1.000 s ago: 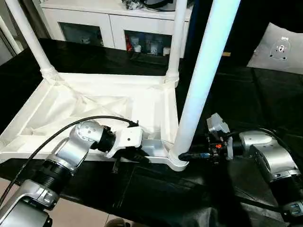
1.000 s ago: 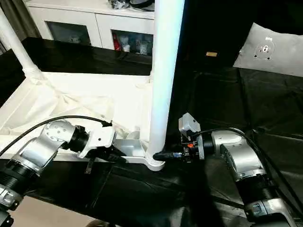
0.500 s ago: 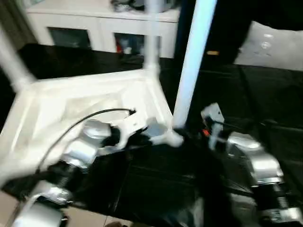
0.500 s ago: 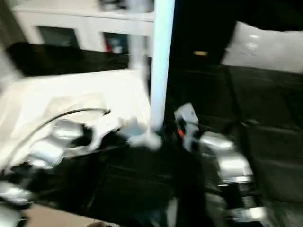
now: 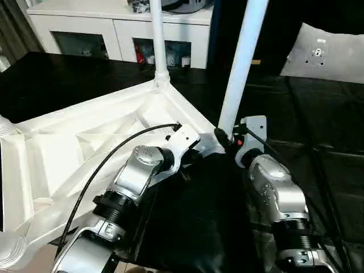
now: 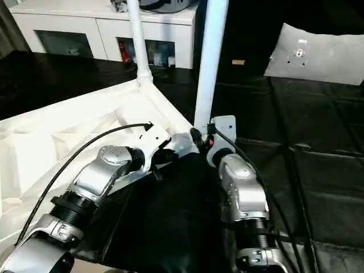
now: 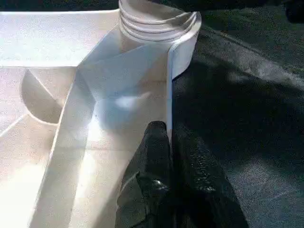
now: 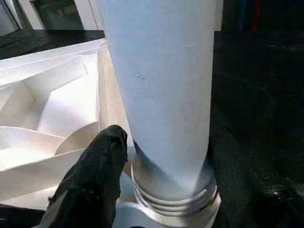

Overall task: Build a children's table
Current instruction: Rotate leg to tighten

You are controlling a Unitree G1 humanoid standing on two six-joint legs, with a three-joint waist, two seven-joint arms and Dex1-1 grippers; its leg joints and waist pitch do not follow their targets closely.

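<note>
The white tabletop [image 5: 85, 148] lies upside down, ribbed side up, on the black-covered surface [image 5: 318, 136], reaching toward its near left corner, with one leg [image 5: 242, 62] standing upright in the corner socket nearest the robot and another leg [image 5: 158, 40] upright in the far corner socket. The left tool [image 7: 168, 142] is clenched on the thin rim wall of the tabletop just beside the near socket. The right tool [image 5: 223, 136] sits at the base of the near leg with one black finger [image 8: 102, 161] beside it; whether it grips I cannot tell
</note>
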